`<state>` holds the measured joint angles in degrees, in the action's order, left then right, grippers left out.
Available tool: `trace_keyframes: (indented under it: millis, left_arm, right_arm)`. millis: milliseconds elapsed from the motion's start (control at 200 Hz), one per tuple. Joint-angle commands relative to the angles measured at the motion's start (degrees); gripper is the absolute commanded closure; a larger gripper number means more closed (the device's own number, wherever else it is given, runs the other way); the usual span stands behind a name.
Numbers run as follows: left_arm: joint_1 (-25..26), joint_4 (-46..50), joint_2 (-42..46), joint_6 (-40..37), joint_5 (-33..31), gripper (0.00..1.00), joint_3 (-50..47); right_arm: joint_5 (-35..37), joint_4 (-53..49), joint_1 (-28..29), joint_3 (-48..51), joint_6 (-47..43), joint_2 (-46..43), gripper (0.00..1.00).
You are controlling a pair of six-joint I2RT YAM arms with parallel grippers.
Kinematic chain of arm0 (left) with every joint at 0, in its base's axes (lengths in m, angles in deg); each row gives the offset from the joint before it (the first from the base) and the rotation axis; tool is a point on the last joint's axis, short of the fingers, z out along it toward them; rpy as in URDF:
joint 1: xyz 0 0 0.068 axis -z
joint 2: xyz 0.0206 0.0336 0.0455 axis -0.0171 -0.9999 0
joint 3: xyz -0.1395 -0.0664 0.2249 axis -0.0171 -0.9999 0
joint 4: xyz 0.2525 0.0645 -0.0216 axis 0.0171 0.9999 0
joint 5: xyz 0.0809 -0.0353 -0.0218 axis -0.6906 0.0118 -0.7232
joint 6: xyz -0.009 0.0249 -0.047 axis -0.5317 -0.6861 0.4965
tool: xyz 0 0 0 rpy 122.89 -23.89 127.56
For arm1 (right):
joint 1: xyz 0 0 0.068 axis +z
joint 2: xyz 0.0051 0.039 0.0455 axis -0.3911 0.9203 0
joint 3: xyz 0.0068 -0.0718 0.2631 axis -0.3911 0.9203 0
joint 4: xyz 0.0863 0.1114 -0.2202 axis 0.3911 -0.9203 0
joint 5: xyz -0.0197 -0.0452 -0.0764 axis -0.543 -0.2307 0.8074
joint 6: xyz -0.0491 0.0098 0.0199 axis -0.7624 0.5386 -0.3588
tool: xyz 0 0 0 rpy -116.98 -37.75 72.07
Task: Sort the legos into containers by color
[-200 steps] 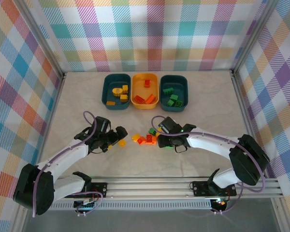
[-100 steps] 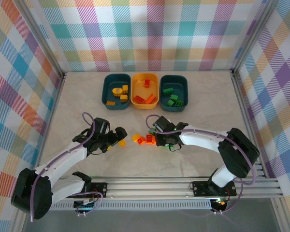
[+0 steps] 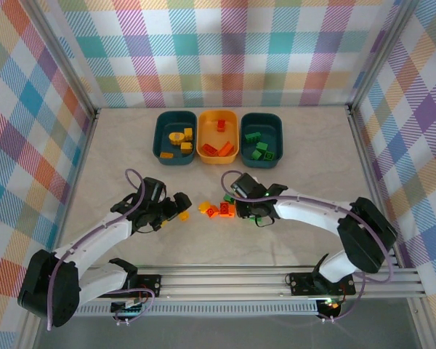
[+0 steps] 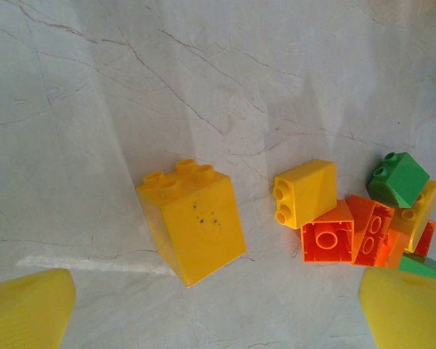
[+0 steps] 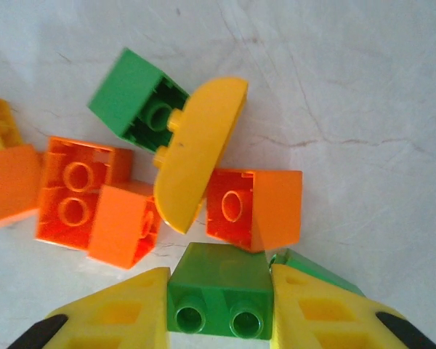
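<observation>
Marble table [image 3: 312, 156] | right tool [image 5: 219, 320] pinching green brick [image 5: 218, 280] beside red-orange bricks [image 5: 76, 193] | left tool [image 4: 218, 313] spread wide near yellow brick [image 4: 192, 218]

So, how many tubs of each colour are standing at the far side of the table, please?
dark teal tubs: 2
yellow-orange tub: 1
Total: 3

I can read no text, label, brand or number anywhere in my views. The large yellow plastic studded brick [image 4: 192, 222] carries only a few dark specks on its face, and they form no letters.
</observation>
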<state>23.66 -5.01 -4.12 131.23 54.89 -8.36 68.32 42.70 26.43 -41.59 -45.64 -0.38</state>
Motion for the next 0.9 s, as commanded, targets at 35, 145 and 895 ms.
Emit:
trace_keyframes:
  millis: [35,145,895]
  left_arm:
    - [0.6,1.2,-0.8,-1.4,0.7,0.0,2.6]
    - [1.0,-0.6,-2.3,-1.3,3.3,0.0,3.9]
    - [8.1,1.5,-2.8,-2.1,0.3,0.0,6.7]
  right_arm:
    - [4.4,0.5,-2.8,-6.5,-5.7,-3.4,0.69]
    - [3.5,5.2,-10.7,-10.0,-9.5,-1.4,0.7]
    - [-6.7,2.5,-27.0,-37.6,-13.1,19.7,0.37]
